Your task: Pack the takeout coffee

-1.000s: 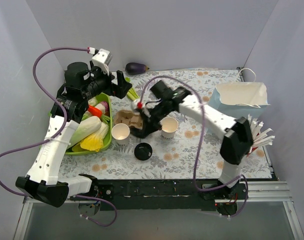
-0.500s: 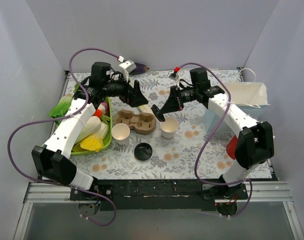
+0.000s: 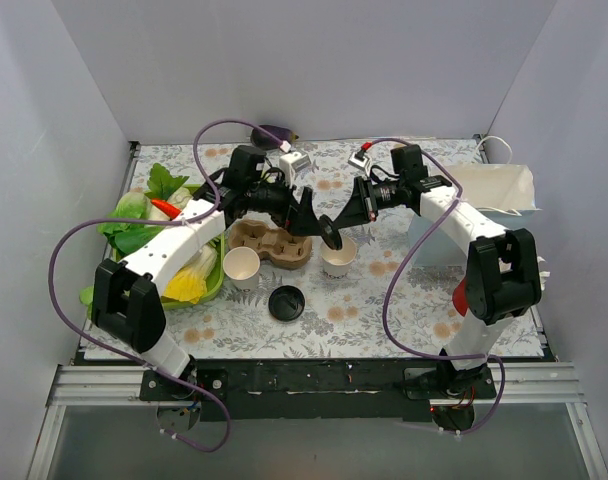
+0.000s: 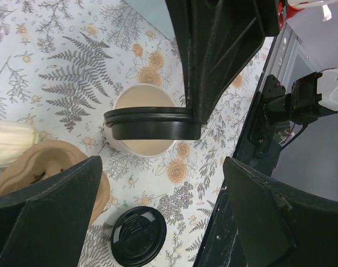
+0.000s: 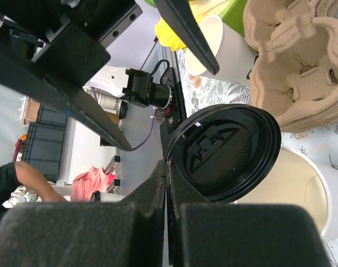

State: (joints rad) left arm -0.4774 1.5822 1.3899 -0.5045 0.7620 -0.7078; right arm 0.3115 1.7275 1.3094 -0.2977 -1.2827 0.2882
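Glossy black dome lid (image 4: pixel 152 123), round paper cup (image 4: pixel 142 99) beneath — moulded pulp carrier (image 3: pixel 269 245)

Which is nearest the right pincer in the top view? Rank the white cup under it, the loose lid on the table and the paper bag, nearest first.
From the right pincer, shut on a black lid:
1. white cup, directly beneath it.
2. loose lid, toward the near edge, to the left.
3. paper bag, far right.

L fingers (image 4: pixel 46 222) now beside held lid (image 4: pixel 152 123)
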